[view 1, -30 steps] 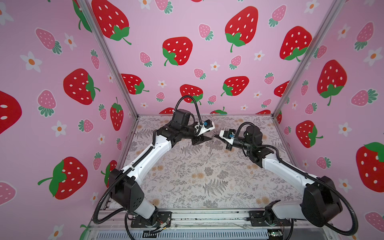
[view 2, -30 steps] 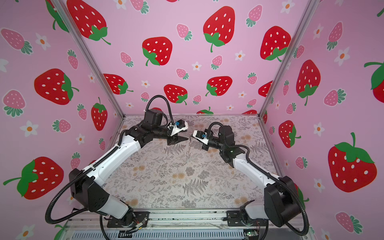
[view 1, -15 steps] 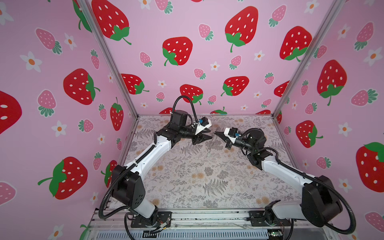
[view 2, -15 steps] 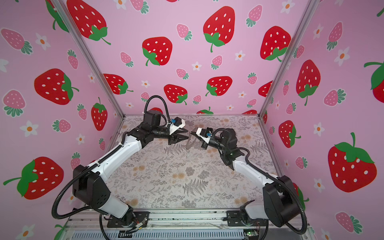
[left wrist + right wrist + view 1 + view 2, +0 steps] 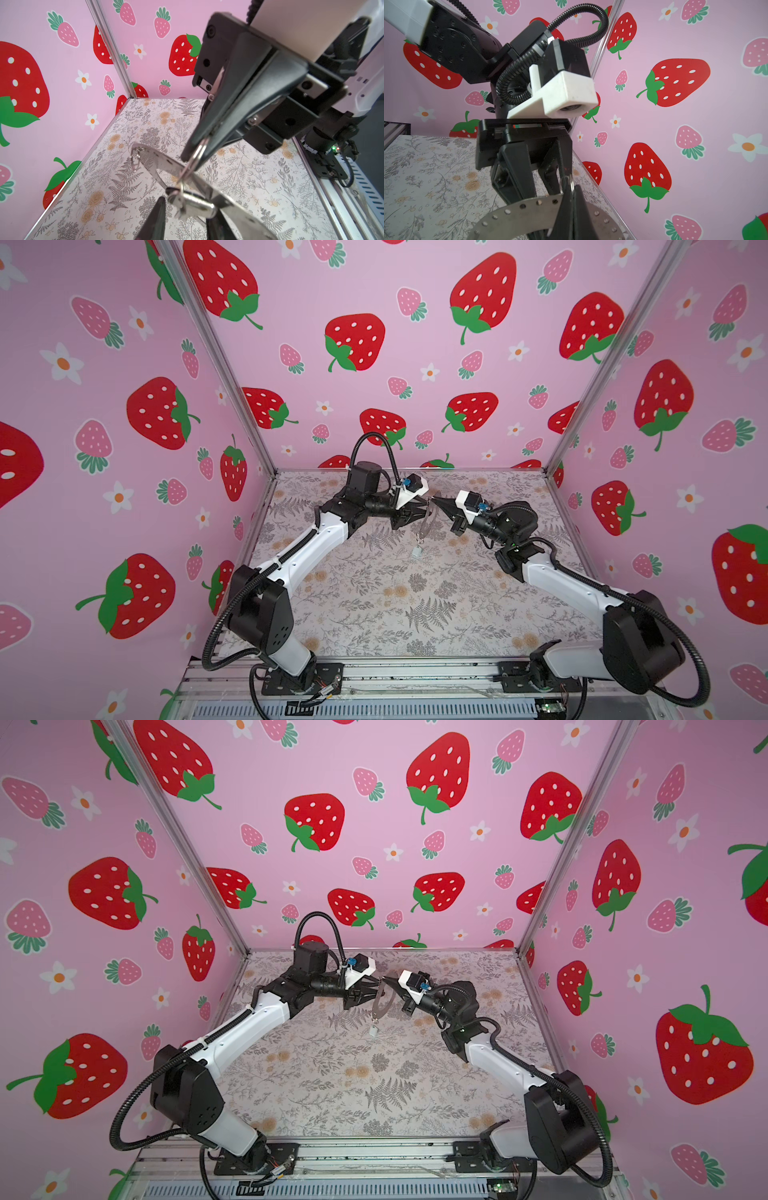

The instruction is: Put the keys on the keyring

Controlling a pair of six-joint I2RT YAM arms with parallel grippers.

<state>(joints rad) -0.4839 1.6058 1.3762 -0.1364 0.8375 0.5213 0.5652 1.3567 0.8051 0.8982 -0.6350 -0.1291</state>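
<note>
Aloft: keyring (image 5: pixel 519 216), flat silvery perforated washer-shape, above floral-print surface (image 5: pixel 374 614). Right gripper (image 5: pixel 193 155) fingers pinch a wire loop (image 5: pixel 196 153) on its rim. Left gripper (image 5: pixel 537 193) fingers spread astride a shiny metal key (image 5: pixel 191 204) touching the keyring.

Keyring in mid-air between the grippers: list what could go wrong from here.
1. The right gripper pinches only a thin wire loop, so the keyring may swing or slip.
2. The left gripper, jaws apart around the key, might clamp the keyring instead.
3. The dangling white tag could snag.
</note>
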